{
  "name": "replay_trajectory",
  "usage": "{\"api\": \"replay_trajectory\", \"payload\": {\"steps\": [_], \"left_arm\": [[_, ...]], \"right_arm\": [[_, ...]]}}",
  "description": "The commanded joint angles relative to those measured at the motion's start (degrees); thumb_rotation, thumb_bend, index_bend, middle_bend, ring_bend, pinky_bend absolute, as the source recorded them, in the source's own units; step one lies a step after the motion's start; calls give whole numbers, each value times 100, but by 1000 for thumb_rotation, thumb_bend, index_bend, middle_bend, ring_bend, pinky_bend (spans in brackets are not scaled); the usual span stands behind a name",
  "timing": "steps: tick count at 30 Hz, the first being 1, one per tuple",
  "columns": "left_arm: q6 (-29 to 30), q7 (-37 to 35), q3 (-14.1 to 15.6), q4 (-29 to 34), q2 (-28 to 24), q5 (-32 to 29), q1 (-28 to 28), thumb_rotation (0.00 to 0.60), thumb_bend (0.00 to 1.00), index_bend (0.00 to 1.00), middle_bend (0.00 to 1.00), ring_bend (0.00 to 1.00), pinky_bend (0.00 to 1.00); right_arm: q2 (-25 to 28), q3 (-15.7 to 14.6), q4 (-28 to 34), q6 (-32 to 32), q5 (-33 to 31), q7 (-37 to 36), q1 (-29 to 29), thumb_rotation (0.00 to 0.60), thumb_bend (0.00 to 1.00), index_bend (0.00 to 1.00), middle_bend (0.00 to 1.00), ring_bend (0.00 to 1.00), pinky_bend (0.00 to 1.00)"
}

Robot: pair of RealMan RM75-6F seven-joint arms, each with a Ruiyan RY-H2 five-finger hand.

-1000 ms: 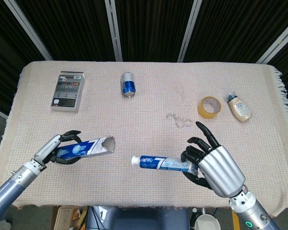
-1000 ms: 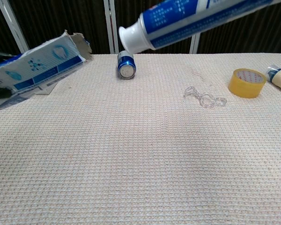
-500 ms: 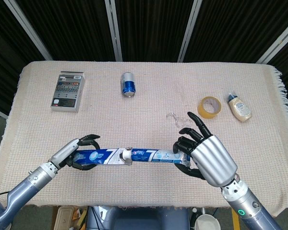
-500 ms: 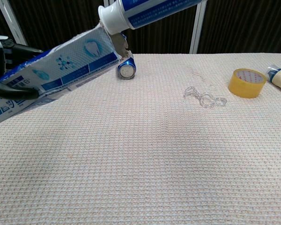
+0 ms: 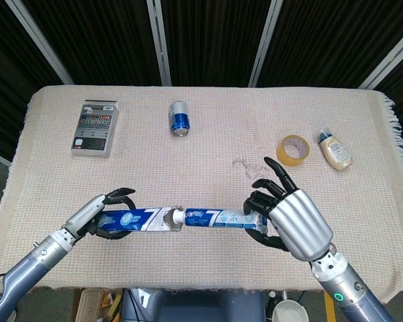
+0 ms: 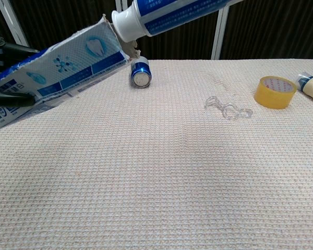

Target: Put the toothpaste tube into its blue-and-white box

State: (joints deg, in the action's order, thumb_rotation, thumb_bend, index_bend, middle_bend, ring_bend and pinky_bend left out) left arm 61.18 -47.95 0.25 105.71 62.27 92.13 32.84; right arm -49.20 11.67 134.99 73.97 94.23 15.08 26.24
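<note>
Since a second ago the two arms have drawn together: then the box and tube were well apart, with the box's torn mouth tilted up and away from the cap, and now they lie in one line with the cap at the mouth; against half a second ago the change is slight, the box a touch further left in the head view and its mouth raised a little in the chest view. On the left, the left hand (image 5: pixel 106 216) grips the closed end of the blue-and-white box (image 5: pixel 136 221), fingers curled over its top, holding it off the woven table cloth (image 5: pixel 208 161) near the front edge. The box is long and narrow, printed with blue panels, tooth pictures and white script, and its open end is ragged and torn. Just right of it, the white cap of the toothpaste tube (image 5: pixel 215 219) sits at the torn mouth; the chest view shows the cap touching or just above the upper lip, not clearly inside. The tube is blue and white with small lettering and slopes upward to the right, where the right hand (image 5: pixel 280 218) holds its tail end with dark fingers wrapped round it. Farther back on the cloth lie a grey card box (image 5: pixel 94 127), a blue can (image 5: pixel 179 118) on its side, a clear plastic scrap (image 5: pixel 248 168), a roll of yellow tape (image 5: pixel 294 149) and a small cream bottle (image 5: pixel 335 150).
</note>
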Motion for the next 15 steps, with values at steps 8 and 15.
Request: {"api": "replay_trajectory", "payload": {"steps": [8,15], "left_arm": [[-87,255,-114,101,152,-114,108,600,304,518,417,123,122],[-105,383,-184,215,194,-172,156,600,303,520,418,123,122]], "right_arm": [[-288,-29,0,-287,-220,316,132,600,389,633,670,333,0],[-492,-92,0,-453,-427,615,187,600,389,637,670,333,0]]}}
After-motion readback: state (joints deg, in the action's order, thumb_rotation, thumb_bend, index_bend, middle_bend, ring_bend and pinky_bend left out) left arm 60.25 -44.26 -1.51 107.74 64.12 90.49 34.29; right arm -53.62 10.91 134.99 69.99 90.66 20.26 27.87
